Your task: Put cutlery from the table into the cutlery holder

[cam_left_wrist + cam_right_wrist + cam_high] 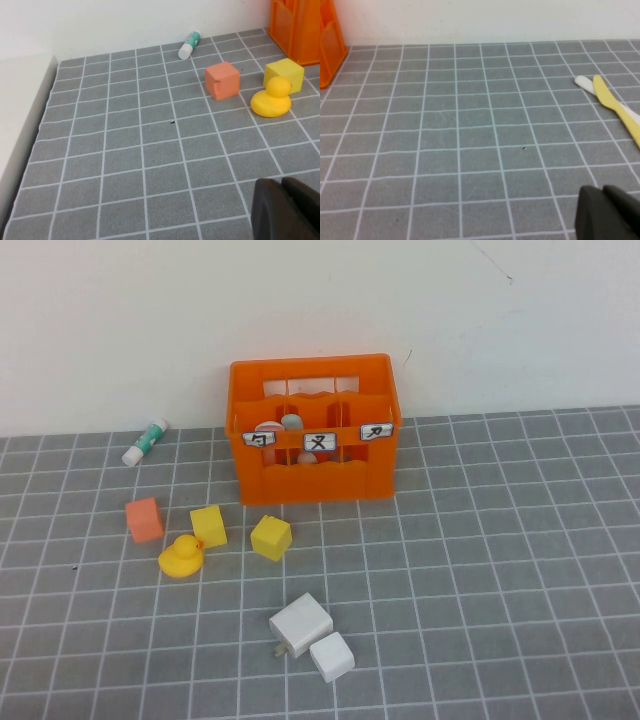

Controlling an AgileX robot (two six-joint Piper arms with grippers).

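Observation:
The orange cutlery holder (315, 475) stands at the back of the gridded grey table (480, 570), by the wall. A pale pink rounded end (267, 427) and a grey end (291, 421) stick up inside its left-middle compartments; they look like the spoon and the fork. Neither arm shows in the high view. My left gripper (281, 181) is shut and empty, raised over bare table, well short of the yellow duck. My right gripper (603, 188) is shut and empty over bare table. The holder's corner shows in the left wrist view (295, 30) and the right wrist view (330, 40).
A yellow plastic knife (615, 107) lies across a white utensil handle (585, 84) on the table near my right gripper. In front of the holder lie a small orange cube (144, 519), two yellow cubes (270, 537), a yellow duck (181, 556), white charger blocks (300, 624) and a glue stick (146, 441).

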